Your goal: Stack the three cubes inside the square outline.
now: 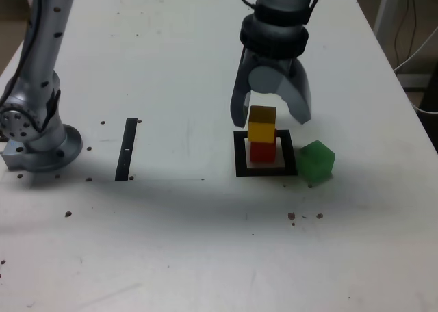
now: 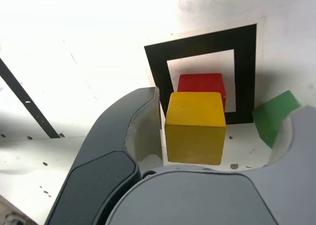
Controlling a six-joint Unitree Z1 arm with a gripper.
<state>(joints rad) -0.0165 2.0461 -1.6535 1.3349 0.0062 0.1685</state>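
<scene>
Cubes yellow (image 1: pixel 262 122) on red (image 1: pixel 261 151) occupy the outline (image 1: pixel 239 153) on a speckled white table (image 1: pixel 178 66)

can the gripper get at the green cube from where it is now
Probably yes: the green cube sits alone on the table just outside the square outline, nothing on it, and the open gripper is right beside it.

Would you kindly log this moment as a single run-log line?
gripper: open, around yellow cube | yellow cube: on red cube inside square outline | green cube: on table beside outline, unstacked
</scene>
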